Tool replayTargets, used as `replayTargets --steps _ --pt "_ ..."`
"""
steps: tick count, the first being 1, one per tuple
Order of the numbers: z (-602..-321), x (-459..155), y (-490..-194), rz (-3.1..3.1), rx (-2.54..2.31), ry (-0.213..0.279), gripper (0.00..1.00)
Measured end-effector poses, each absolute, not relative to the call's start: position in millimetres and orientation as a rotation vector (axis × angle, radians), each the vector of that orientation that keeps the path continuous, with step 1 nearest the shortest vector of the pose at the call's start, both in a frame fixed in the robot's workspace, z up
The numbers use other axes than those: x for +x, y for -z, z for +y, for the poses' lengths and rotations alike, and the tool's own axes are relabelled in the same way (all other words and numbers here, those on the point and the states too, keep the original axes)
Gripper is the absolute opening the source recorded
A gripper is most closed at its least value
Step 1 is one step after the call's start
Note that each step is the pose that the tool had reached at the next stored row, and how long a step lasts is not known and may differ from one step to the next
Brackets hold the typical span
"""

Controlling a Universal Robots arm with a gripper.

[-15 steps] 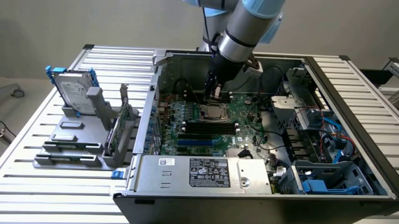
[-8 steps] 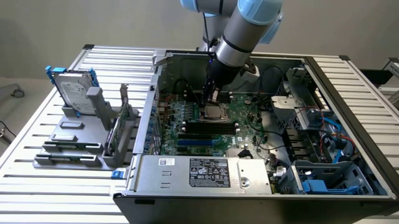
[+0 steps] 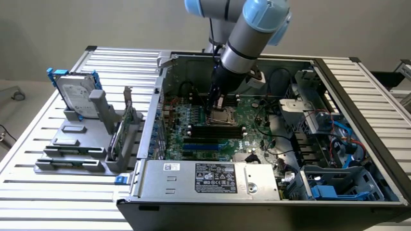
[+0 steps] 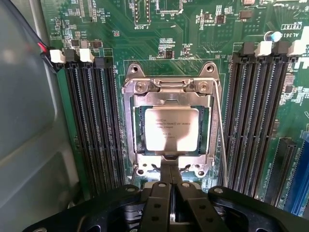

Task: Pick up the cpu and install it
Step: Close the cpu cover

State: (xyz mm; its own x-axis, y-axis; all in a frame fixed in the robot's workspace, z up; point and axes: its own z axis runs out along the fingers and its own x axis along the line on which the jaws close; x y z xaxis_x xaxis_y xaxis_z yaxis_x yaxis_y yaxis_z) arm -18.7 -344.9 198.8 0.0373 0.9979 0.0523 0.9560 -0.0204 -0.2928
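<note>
The cpu (image 4: 168, 129) is a flat silver-grey square with small print on top; it lies flat inside the metal-framed socket (image 4: 140, 87) on the green motherboard (image 4: 145, 43). My gripper (image 4: 170, 170) hangs just above the socket's edge, with its black fingers (image 4: 159, 193) pressed together and nothing between them. In the exterior view the gripper (image 3: 220, 105) reaches down into the open computer case (image 3: 359, 96), right over the socket (image 3: 226, 117) in the middle of the board.
Black memory slots (image 4: 91, 121) flank the socket on both sides (image 4: 251, 116). A hard drive with a blue bracket (image 3: 77, 96) stands in a grey holder on the slatted table at the exterior view's left. The power supply (image 3: 212, 178) and cables (image 3: 340, 139) crowd the case.
</note>
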Motion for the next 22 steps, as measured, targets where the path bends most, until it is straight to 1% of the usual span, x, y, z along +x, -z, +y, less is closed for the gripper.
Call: replayTargets --steps 6,16,22 --pt "-344.9 -19.1 -196.0 -2.005 -2.064 -0.242 0.11" --pt "-348.2 -27.8 -208.2 -1.984 -2.04 -0.234 0.11" --pt "-351.2 -36.8 -216.1 -1.971 -2.023 -0.219 0.11"
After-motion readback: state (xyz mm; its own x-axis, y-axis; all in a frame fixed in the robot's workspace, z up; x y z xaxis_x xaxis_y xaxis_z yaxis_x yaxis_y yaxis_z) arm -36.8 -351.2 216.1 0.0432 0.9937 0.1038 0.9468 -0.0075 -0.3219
